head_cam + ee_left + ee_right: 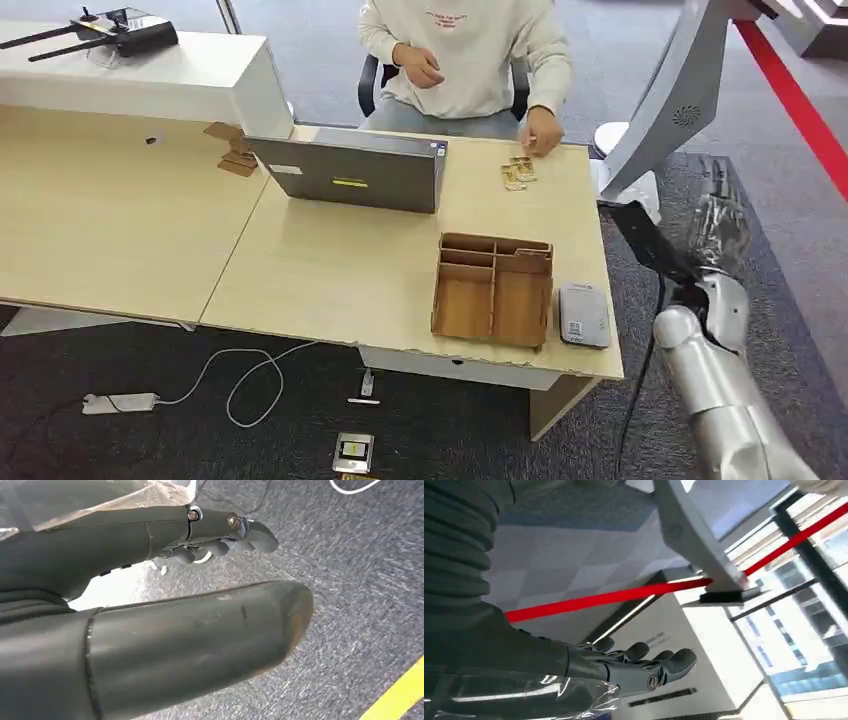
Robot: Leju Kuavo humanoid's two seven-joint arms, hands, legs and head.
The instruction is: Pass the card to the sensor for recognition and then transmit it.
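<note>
**Cards far across the desk, both hands empty**

I'm looking down on a pale wood-grain desk [330,270], flat and matte, with a person seated at its far edge in a light sweatshirt. A grey laptop [350,172] stands open with its lid toward me, left of centre. Near the right front corner sits a brown wooden tray [493,288] split into compartments, all bare as far as I can see. Just right of it lies a small grey card reader [583,314], a smooth rounded rectangle, which I take for the sensor.

The cards [517,172] are a small tan cluster on the far right of the desk, just beside the person's hand [541,137]. I can't tell their long axis; they're too small.

My right arm comes up off the desk's right side, its hand [722,215] wrapped in clear plastic, raised, well apart from the cards, which lie to its left. In the right wrist view its dark fingers [644,657] are spread and hold nothing. The left hand [220,532] hangs over grey carpet, fingers loosely extended, empty. I judge the right hand nearer, so the reach is its job.
</note>
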